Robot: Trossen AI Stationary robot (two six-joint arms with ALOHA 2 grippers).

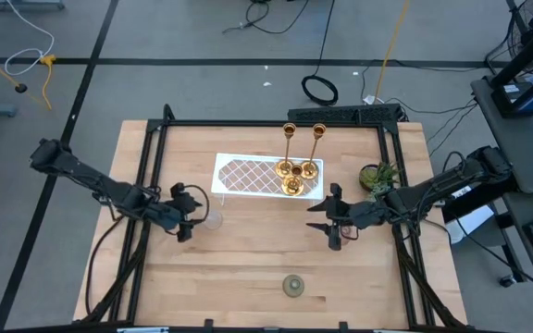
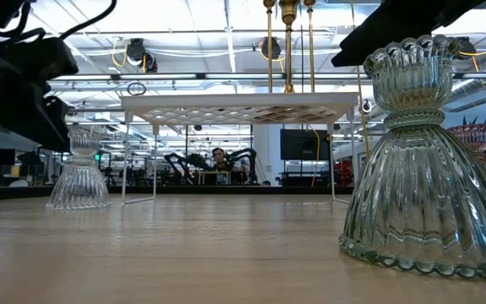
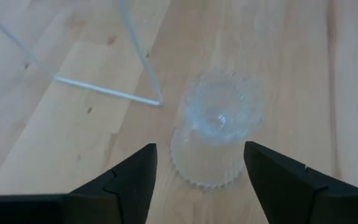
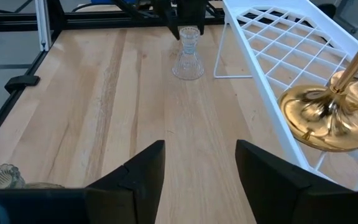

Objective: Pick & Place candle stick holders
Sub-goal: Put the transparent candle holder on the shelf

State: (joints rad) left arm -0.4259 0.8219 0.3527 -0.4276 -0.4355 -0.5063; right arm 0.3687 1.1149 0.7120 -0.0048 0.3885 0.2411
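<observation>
A clear glass candle stick holder (image 1: 213,220) stands upright on its wide base on the table, just in front of the white lattice tray (image 1: 248,176). My left gripper (image 1: 195,219) is open just left of it. In the left wrist view the fingers (image 3: 135,180) stand on either side of the holder (image 3: 213,134) without touching it. Several gold brass holders (image 1: 292,172) stand on the tray's right end, two of them tall (image 1: 289,139). A greenish glass holder (image 1: 292,285) stands near the table's near edge. My right gripper (image 1: 331,220) is open and empty, right of the tray.
The tray stands on thin white wire legs (image 3: 145,56) close to the clear holder. A small green plant (image 1: 378,176) sits at the right. A pink glass holder (image 2: 479,135) shows in the low view, behind the greenish one (image 2: 420,169). Bare wood lies between the grippers.
</observation>
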